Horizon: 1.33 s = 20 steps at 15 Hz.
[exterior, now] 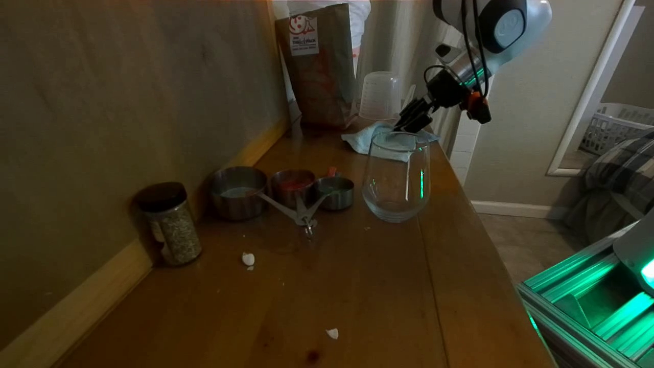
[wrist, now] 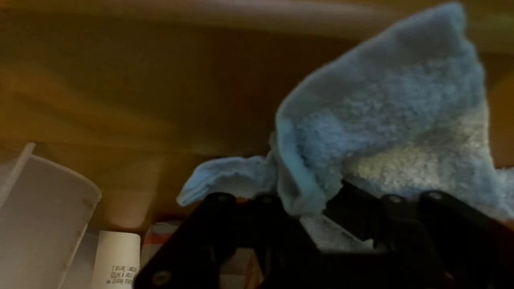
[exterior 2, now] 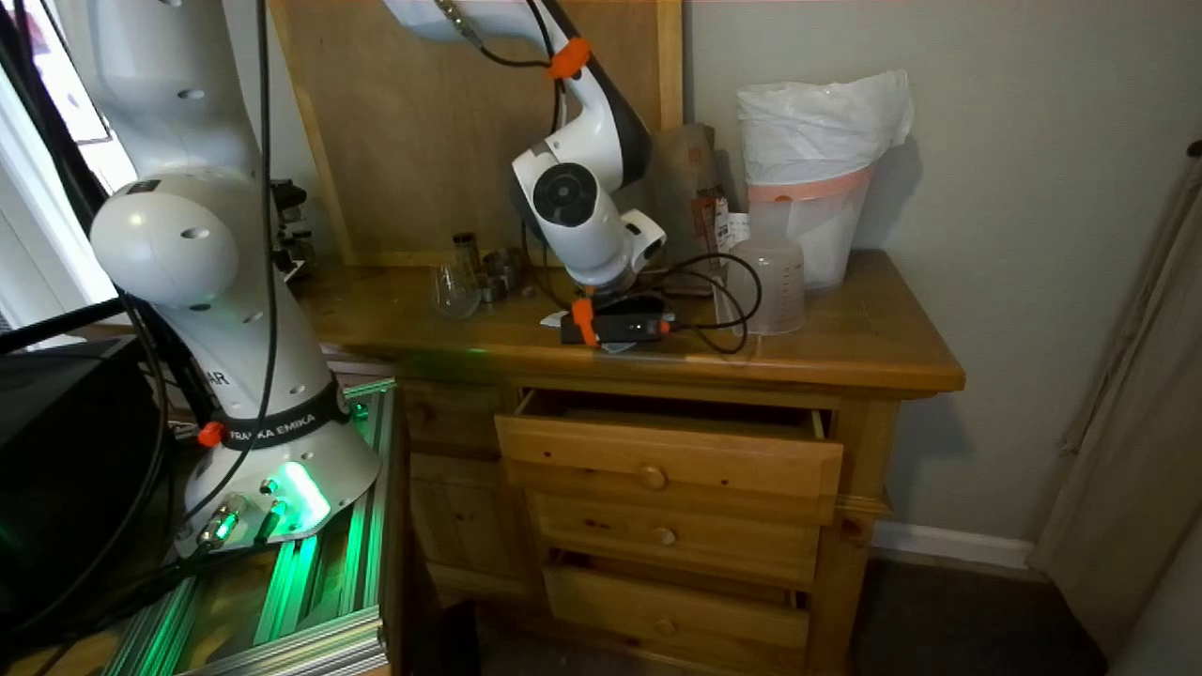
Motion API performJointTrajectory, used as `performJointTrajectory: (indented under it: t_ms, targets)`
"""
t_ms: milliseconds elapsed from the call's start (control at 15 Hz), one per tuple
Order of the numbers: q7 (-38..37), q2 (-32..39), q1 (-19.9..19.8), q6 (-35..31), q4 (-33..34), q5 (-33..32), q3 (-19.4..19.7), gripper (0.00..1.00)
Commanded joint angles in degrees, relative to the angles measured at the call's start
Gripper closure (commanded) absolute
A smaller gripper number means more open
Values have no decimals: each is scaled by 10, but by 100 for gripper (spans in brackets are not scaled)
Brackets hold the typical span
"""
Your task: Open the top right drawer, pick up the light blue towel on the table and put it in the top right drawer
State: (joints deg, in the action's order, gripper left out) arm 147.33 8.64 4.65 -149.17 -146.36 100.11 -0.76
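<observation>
The light blue towel (exterior: 365, 139) lies crumpled on the table's far end in an exterior view. It shows large and bunched in the wrist view (wrist: 385, 108). My gripper (exterior: 410, 121) points down at the towel, with its fingers closed around a fold in the wrist view (wrist: 307, 202). The rest of the towel spreads out on both sides of the fingers. In an exterior view the gripper (exterior 2: 615, 324) is low over the table's front edge and hides most of the towel. The top right drawer (exterior 2: 669, 460) stands partly open below it.
A clear glass (exterior: 396, 184), measuring cups (exterior: 240, 194) and a spice jar (exterior: 176, 230) stand on the table. A paper bag (exterior: 322, 66), a translucent measuring cup (exterior 2: 775, 286) and a white-bagged bin (exterior 2: 812, 188) stand near the towel. The bottom drawer (exterior 2: 671, 610) is slightly open.
</observation>
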Motion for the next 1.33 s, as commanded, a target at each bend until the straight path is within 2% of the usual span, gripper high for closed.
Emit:
performJointTrajectory:
  t_ms: [0,467,533,600,933,1000,1267]
  targets:
    - [-46,-53,-3,-43,-55,-43,6,95]
    - [-133,-133,-11,-123,-132,-126,23,95]
    - [-148,-141,-6,-134,-137,-123,18,95]
    - [-147,-112,-6,-141,-108,-112,18,95]
    - [-187,-168,-1,-172,-125,-75,13,96]
    - [-186,-159,-1,-178,-108,-57,13,96]
    - [-219,-179,9,-220,-112,-59,-3,96]
